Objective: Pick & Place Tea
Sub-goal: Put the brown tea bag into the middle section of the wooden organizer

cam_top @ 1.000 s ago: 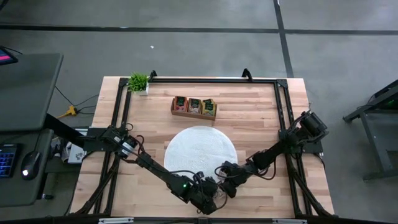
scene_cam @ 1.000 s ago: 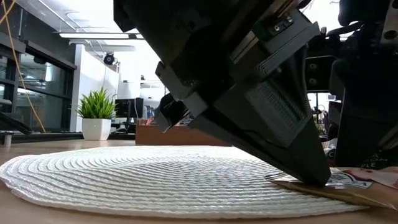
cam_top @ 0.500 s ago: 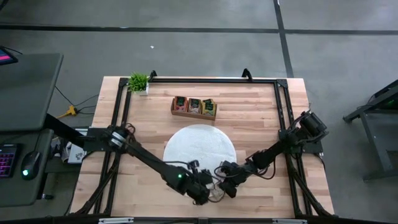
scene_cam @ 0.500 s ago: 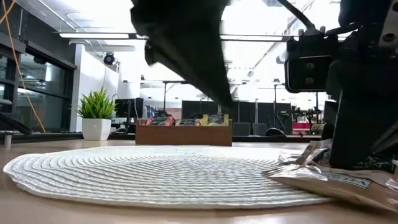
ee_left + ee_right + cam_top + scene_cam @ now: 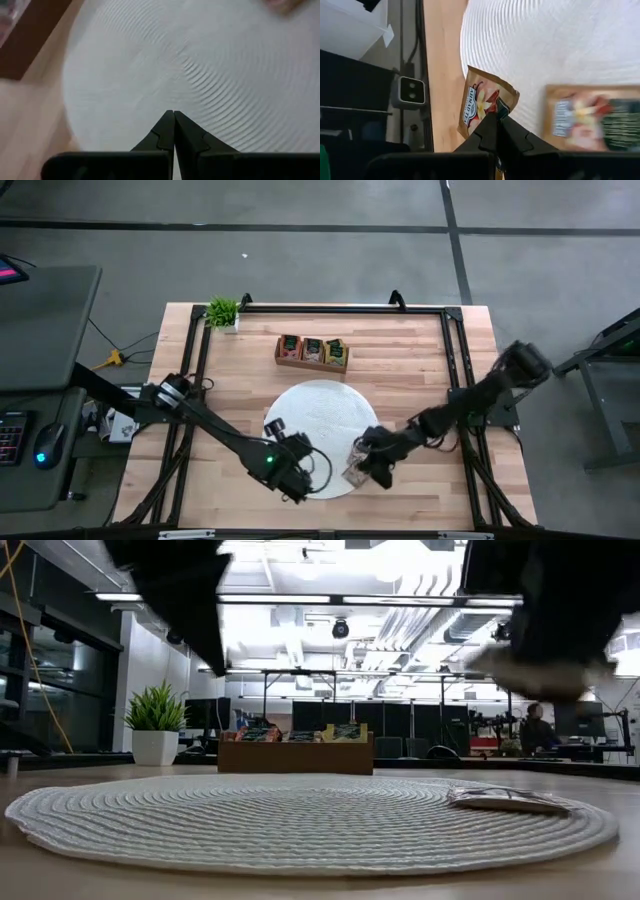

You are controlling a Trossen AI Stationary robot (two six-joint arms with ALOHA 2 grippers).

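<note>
Since a second ago I have lifted my right gripper (image 5: 495,120), fingers clamped on one tea packet (image 5: 482,105); a second packet (image 5: 505,800) lies on the mat (image 5: 320,415) at 5 o'clock. Left gripper (image 5: 173,117), fingers together, has risen to just left of the mat's centre.

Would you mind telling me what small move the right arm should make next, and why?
Probably carry on toward the wooden tray. The right gripper is shut on a tea packet, lifted above the white woven mat, where a second packet lies. The left gripper hangs shut and empty over the mat.
</note>
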